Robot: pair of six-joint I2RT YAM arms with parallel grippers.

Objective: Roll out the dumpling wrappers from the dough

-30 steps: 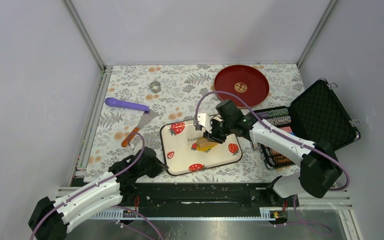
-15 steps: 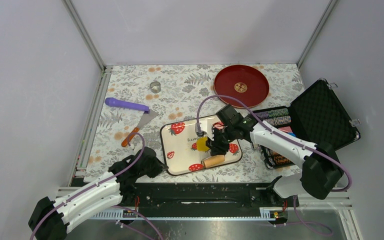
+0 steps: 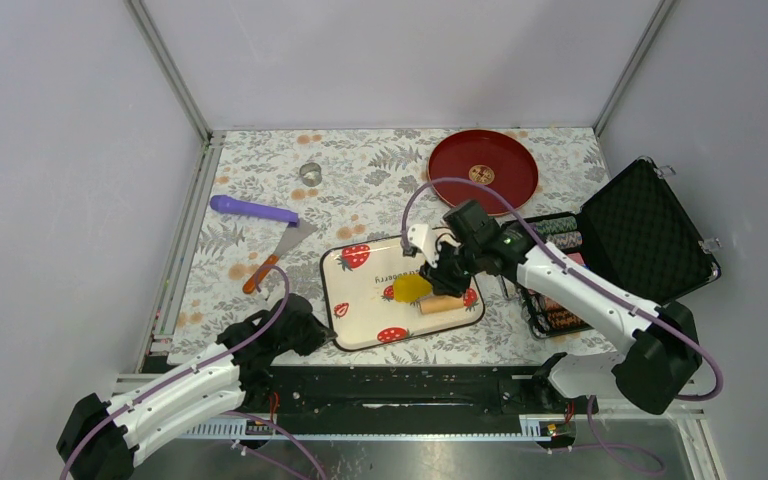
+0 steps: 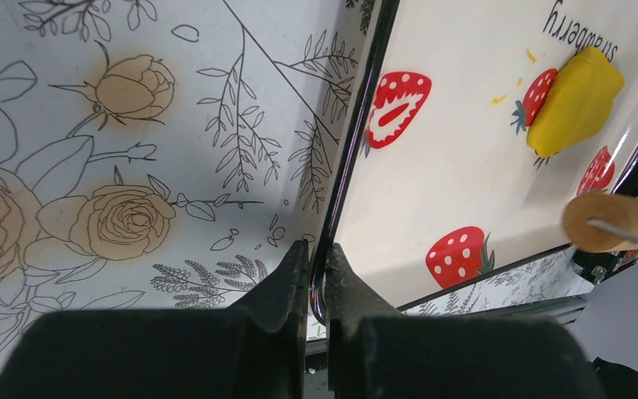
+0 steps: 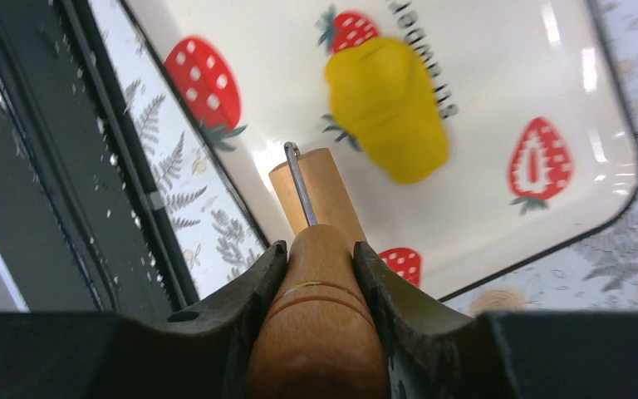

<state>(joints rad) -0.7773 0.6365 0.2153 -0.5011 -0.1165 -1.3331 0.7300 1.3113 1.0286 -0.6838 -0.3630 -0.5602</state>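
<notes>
The dough point(image 3: 411, 288) is a flattened bright-yellow patch near the middle of the white strawberry-print tray point(image 3: 360, 315). It also shows in the wrist views as dough point(image 4: 575, 100) and dough point(image 5: 386, 108). My right gripper point(image 5: 320, 249) is shut on the wooden handle of a small roller point(image 5: 316, 191). The roller point(image 3: 440, 304) lies just beside the dough, toward the tray's near right corner. My left gripper point(image 4: 316, 266) is shut on the tray's dark rim point(image 4: 357, 166) at its near left edge. No dumpling wrappers are in view.
A red plate point(image 3: 482, 170) stands at the back right. An open black case point(image 3: 650, 230) holding poker chips point(image 3: 550, 235) lies right of the tray. Left of the tray lie an orange-handled scraper point(image 3: 275, 255), a purple tool point(image 3: 252, 209) and a metal ring point(image 3: 310, 172).
The roller went from on top of the dough toward the tray's near edge, uncovering the dough, then came back a little to the right. The left gripper kept its hold on the rim.
</notes>
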